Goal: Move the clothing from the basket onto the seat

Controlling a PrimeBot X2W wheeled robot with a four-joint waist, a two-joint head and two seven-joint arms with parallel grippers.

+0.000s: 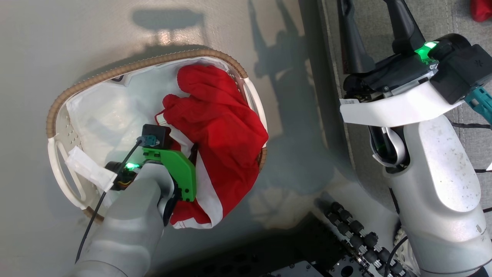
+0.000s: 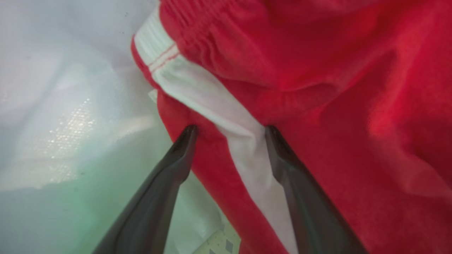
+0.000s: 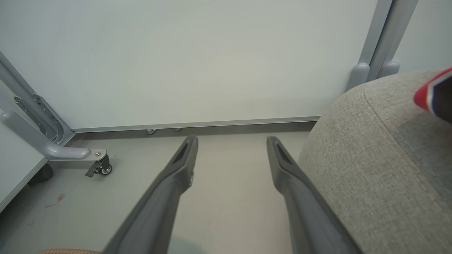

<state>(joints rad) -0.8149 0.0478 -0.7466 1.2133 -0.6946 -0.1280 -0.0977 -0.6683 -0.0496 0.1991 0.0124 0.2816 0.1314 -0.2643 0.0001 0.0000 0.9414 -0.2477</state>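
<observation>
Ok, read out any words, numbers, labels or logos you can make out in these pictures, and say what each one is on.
No text can be read in any view.
small white sticker on the right arm's wrist: any print is too small to read.
white tag on the left arm's cable: blurred, nothing legible.
red clothing in the basket: no lettering or number shows.

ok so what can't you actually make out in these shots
Left wrist view: the open left tool sits at the red garment; its folds hide any lettering and whatever lies beneath.
Head view: that tool's tips are hidden by its own green bracket inside the basket.
Right wrist view: a red item on the seat is cut off by the right edge; head view crops it at the top corner.
</observation>
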